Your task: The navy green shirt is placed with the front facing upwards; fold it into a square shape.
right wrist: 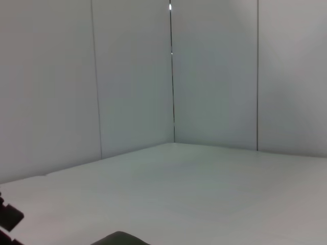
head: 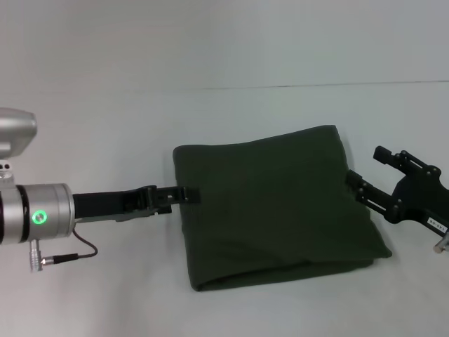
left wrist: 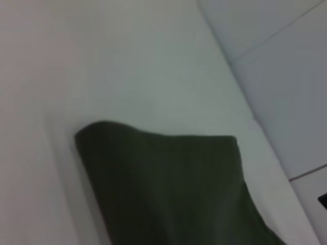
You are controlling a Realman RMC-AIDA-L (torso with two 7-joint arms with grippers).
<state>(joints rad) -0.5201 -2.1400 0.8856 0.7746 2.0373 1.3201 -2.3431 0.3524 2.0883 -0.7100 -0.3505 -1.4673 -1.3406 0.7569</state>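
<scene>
folded navy green shirt (head: pixel 273 207) hides its lettering; left gripper (head: pixel 188 194), right gripper (head: pixel 353 181): grip perhaps unreadable.

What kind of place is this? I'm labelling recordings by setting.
Probably a robot test bench: a bare white tabletop, plain pale panelled walls, and just one folded dark olive-green cotton shirt between two black grippers.

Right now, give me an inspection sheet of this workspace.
Surface: white table, bare around the shirt.
Job's things: navy green shirt lies folded into a rough square, no lettering showing.
Clutter: nothing seen.
Grippers: left gripper at the shirt's left edge; right gripper at its right edge.
Cables: black cable loops under the left arm's wrist.
Surroundings: pale panelled walls behind the table.
</scene>
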